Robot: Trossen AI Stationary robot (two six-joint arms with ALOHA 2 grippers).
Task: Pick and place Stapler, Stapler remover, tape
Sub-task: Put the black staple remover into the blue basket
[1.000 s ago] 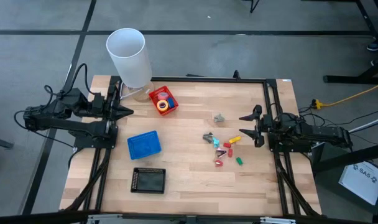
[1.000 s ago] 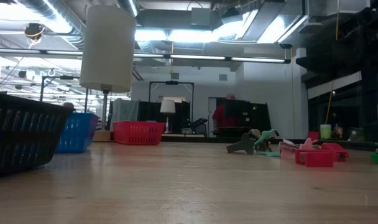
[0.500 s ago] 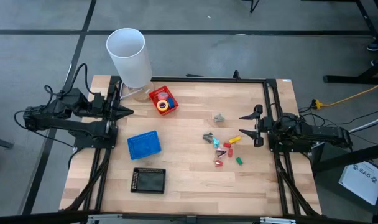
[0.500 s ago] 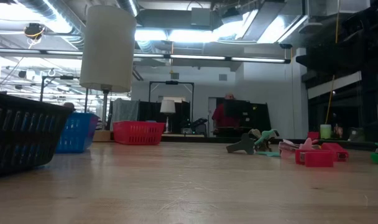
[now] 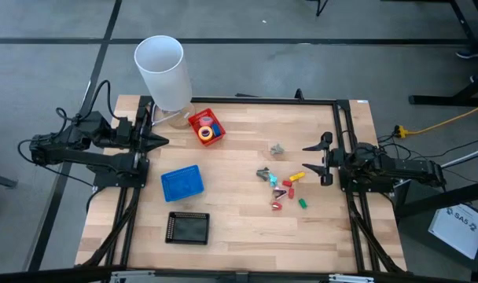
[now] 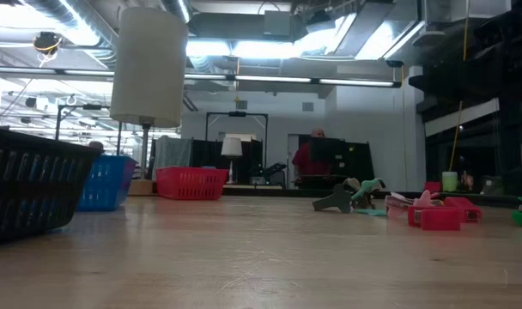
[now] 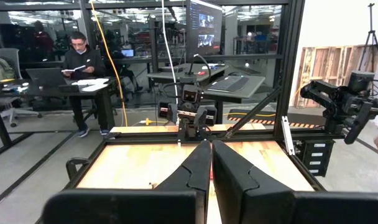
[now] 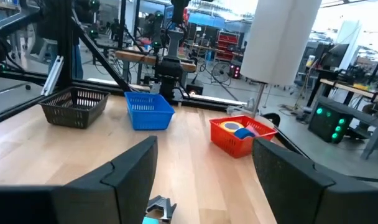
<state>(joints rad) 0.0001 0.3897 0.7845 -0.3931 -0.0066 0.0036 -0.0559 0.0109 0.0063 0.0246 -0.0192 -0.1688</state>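
Yellow and blue tape rolls [image 5: 207,130] lie in the red basket [image 5: 198,119] at the far left of the table; the right wrist view shows them too [image 8: 237,128]. A cluster of small pieces lies on the bare wood right of centre: grey claw-like stapler removers [image 5: 262,173] [image 6: 334,202], and red blocky staplers [image 5: 284,189] [image 6: 437,215] among yellow, teal and green bits. My right gripper [image 5: 311,158] [image 8: 207,168] stands open at the right edge, pointing level at the cluster. My left gripper [image 5: 163,142] [image 7: 209,168] is shut at the left edge. Neither touches anything.
A blue basket [image 5: 182,182] and a black basket [image 5: 187,228] stand left of centre toward the near edge. A tall white cylinder [image 5: 162,72] rises at the far left corner. Another grey piece [image 5: 277,148] lies apart. A person [image 7: 80,68] sits in the room beyond.
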